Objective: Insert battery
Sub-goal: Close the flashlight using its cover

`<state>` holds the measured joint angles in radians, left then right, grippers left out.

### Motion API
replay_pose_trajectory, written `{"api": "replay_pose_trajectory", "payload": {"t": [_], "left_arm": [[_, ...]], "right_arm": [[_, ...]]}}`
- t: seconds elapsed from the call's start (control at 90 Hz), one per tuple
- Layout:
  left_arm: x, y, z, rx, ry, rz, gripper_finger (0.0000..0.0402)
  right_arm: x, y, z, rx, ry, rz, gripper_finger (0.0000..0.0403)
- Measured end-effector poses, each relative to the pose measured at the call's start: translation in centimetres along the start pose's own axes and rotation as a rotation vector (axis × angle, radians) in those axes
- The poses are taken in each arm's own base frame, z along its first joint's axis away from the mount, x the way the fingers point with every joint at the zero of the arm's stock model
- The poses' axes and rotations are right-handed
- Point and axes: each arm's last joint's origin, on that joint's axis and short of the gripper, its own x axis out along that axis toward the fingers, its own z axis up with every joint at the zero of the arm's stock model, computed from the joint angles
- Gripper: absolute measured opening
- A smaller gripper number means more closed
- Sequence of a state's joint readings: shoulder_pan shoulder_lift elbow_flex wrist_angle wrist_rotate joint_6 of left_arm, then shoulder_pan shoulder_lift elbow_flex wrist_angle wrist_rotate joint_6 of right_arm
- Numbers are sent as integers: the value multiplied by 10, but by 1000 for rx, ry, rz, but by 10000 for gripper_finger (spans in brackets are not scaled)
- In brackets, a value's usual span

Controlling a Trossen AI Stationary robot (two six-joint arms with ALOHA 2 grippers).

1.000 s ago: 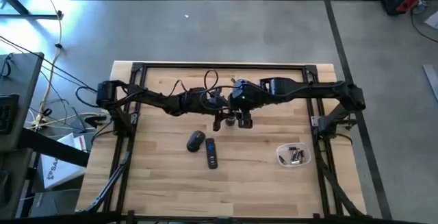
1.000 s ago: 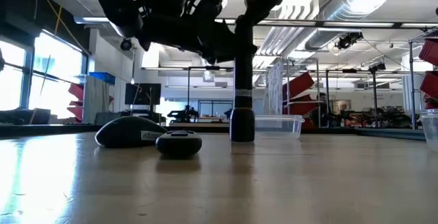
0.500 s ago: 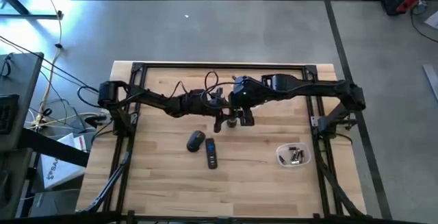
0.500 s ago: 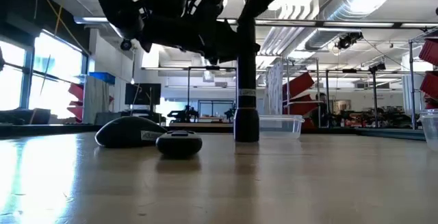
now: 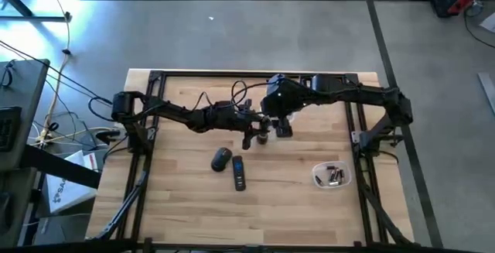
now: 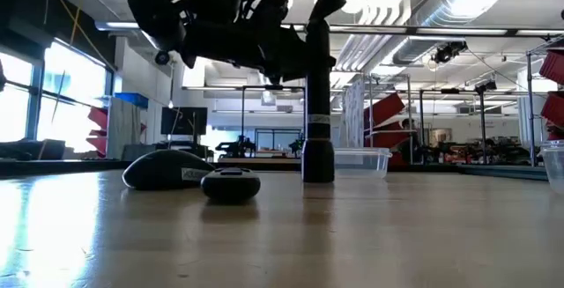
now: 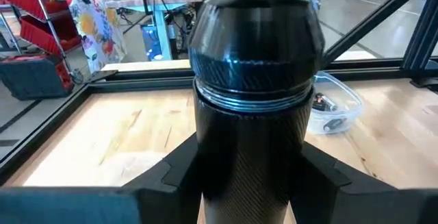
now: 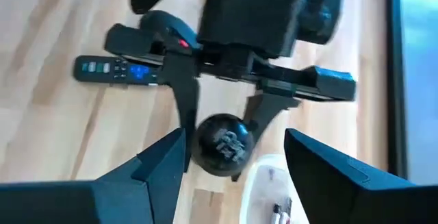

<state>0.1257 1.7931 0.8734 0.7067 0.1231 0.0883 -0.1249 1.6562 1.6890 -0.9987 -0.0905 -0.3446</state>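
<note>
Left tool (image 5: 257,135) pinching upright flashlight (image 7: 253,107) on pale wooden table (image 5: 186,199); right tool (image 8: 233,157) spread above.

A: Where was the flashlight (image 6: 316,103)?
B: Upright between the left gripper (image 5: 257,135)'s 2 jaws, its base on the table (image 5: 178,206).

A: And the right gripper (image 5: 281,128)?
B: Above it, jaws spread, apart from the flashlight's top end.

A: The rest?
B: The mouse (image 5: 221,158) and remote (image 5: 239,172) lay side by side near the left jaws; the container (image 5: 332,176) holding batteries (image 5: 335,177) sat well apart beyond them.
</note>
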Motion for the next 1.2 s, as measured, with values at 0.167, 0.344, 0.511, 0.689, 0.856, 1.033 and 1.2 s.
{"api": "replay_pose_trajectory", "payload": {"t": [0.167, 0.344, 0.511, 0.689, 0.856, 1.033, 1.2], "left_arm": [[0, -1, 0, -6, 2, 2, 140], [0, -4, 0, -4, 2, -5, 140], [1, -6, 0, -5, 2, -4, 140], [1, -7, 0, -4, 2, -5, 140], [1, -7, 0, 0, 3, -12, 140], [1, -8, -1, 1, 2, -13, 140], [1, -8, -1, 1, 3, -15, 140]], "right_arm": [[3, 0, 1, -33, -6, 24, 181], [9, -3, -1, -51, 10, 39, 151], [13, -5, -2, -66, 23, 48, 136], [17, -4, -3, -77, 28, 79, 135], [20, -6, -4, -74, 41, 95, 135], [21, -7, -6, -72, 57, 104, 129], [24, -7, -7, -69, 78, 116, 108]]}}
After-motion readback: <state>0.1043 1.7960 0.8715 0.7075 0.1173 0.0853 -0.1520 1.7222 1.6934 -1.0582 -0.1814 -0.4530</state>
